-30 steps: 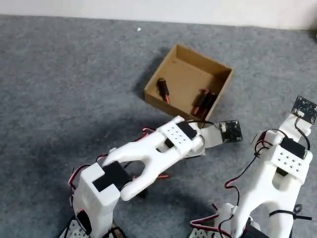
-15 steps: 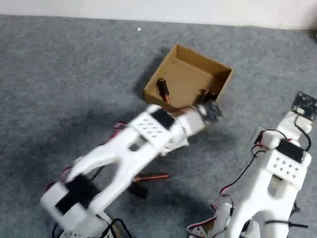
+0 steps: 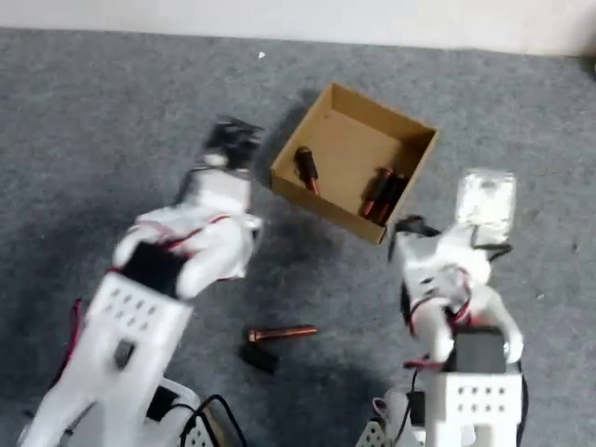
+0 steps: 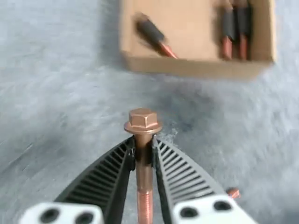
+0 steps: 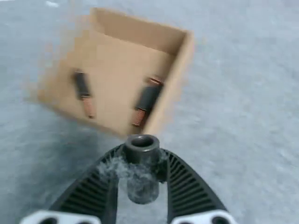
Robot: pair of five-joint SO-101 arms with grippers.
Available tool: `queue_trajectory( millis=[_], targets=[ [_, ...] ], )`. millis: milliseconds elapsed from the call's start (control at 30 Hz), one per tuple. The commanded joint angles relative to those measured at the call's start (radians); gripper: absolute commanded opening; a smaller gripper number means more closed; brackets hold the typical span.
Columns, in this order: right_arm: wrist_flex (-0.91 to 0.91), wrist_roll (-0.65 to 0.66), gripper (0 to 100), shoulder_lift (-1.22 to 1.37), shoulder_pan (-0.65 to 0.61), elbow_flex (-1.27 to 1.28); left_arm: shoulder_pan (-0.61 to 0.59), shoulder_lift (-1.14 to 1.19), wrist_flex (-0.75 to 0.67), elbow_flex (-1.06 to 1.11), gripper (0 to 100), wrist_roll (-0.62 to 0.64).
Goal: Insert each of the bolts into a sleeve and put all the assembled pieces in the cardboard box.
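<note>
Right now the left gripper (image 4: 144, 142) is clamping a copper bolt (image 4: 143, 122) just under its hex head and the right gripper (image 5: 140, 156) is pinching a dark sleeve (image 5: 141, 145), while in the high view the cardboard box (image 3: 349, 154) is sitting upper centre with three assembled pieces (image 3: 382, 191) inside, a loose bolt (image 3: 282, 332) and spare sleeve (image 3: 258, 358) lying lower centre. Judging by that narrow pinch, the copper bolt is staying held between the fingertips, well apart from the dark sleeve and clear of the carpet (image 3: 112, 112). No label or print is coming through legibly.

A grey, felt-like carpet (image 3: 102, 112) lies evenly lit throughout; a pale wall (image 3: 298, 17) borders its far edge.
</note>
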Motion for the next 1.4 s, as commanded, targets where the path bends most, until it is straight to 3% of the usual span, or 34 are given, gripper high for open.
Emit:
queue_trajectory(
  millis=[0, 233, 567, 733, 1000, 1367],
  targets=[
    [-0.107, -0.009, 0.4, -0.096, -0.12, 0.054, -0.096, -0.217, -0.106, 0.047, 1, 0.097],
    [-0.398, -0.008, 0.4, -0.229, -0.326, 0.306, -0.119, -0.429, -0.226, 0.145, 1, 0.21],
    [-0.578, -0.006, 0.4, -0.337, -0.524, 0.541, -0.117, -0.645, -0.486, 0.328, 1, 0.362],
    [-0.668, 0.112, 0.4, -0.398, -0.618, 0.665, -0.07, -0.73, -0.578, 0.463, 1, 0.373],
    [-0.723, 0.144, 0.4, -0.529, -0.627, 0.809, 0.096, -0.894, -0.601, 0.605, 1, 0.37],
    [-0.72, 0.146, 0.4, -0.605, -0.595, 0.835, 0.133, -0.974, -0.603, 0.711, 1, 0.367]
  ],
)
